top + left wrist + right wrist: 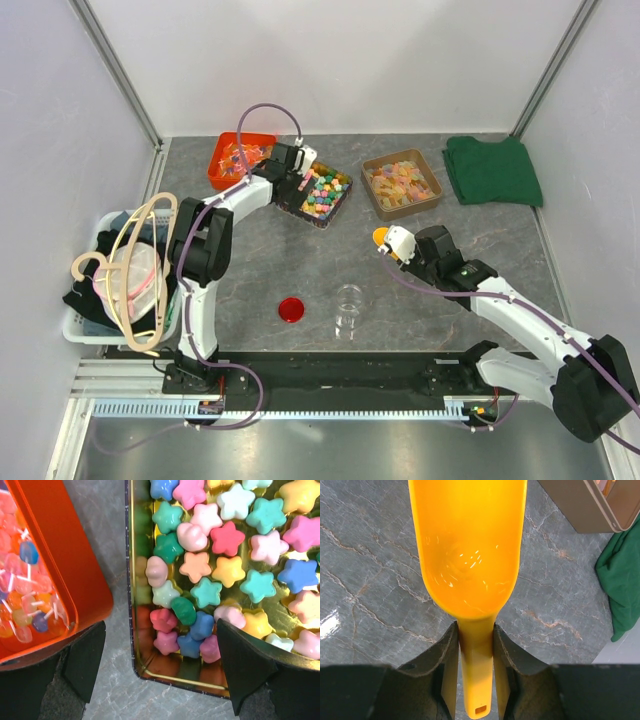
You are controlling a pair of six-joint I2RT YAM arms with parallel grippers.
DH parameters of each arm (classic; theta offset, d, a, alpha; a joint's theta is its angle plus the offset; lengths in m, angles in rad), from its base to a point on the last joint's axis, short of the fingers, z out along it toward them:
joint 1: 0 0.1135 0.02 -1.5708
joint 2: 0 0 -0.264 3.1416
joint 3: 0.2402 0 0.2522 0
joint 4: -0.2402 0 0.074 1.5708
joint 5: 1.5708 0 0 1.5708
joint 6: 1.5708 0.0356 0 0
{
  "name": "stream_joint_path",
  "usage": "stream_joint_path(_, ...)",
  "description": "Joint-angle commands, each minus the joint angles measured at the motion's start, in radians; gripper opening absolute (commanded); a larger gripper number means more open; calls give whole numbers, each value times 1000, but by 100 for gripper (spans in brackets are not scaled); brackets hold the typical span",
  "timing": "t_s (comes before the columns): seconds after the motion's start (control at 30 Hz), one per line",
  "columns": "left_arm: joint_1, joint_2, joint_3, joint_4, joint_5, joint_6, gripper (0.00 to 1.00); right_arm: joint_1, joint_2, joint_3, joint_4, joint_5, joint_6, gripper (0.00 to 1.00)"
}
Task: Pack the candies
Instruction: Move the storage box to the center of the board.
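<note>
My left gripper (165,667), spread wide, straddles the tin (129,580) wall; closing could tip it, spilling candies (215,565). My right gripper (475,655) holds the scoop (467,545).

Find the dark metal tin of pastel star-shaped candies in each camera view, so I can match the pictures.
Top external: the dark metal tin of pastel star-shaped candies sits rear centre, just left of middle.
Left wrist: the tin fills the centre and right, its near corner at bottom.
Right wrist: not in it; a yellow plastic scoop fills that view.
Shared landmark: the orange-red plastic tray, just left of the tin in both views showing it.
</note>
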Motion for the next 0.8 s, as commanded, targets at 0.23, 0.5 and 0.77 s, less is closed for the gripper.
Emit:
stream_joint_path(0.23,-5,-204,-302,-8,-11,-18,96,-2,-26,-7,32,-5,16,17)
stream_joint_path(0.5,-5,-379,-503,-50,79,-10,96,-2,-35,-7,29,-12,17,18)
stream_joint_path(0.77,-6,-541,-618,-108,83,21,95,-3,-49,-6,28,-20,17,18)
